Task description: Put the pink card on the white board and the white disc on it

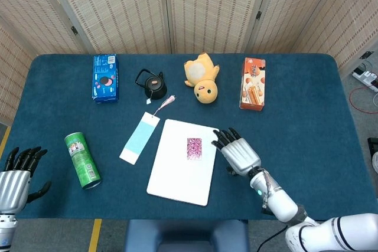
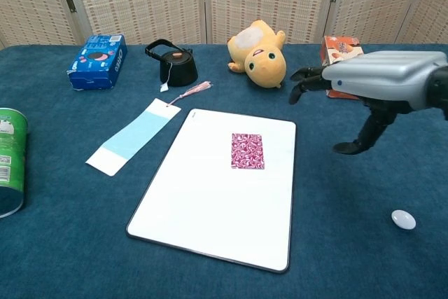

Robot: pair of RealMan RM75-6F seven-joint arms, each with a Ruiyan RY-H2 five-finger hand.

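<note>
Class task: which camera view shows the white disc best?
The chest view: the white disc lies plainly on the blue table, near the bottom right corner. In the head view it cannot be made out, probably hidden by the right arm.

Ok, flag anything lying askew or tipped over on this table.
The green can lies on its side near the left edge. The plush toy lies tipped over, and the white board sits slightly skewed. Nothing looks spilled or damaged.

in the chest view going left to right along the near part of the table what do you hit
green can → blue bookmark → white board → pink card lying on it → right hand → white disc
</note>
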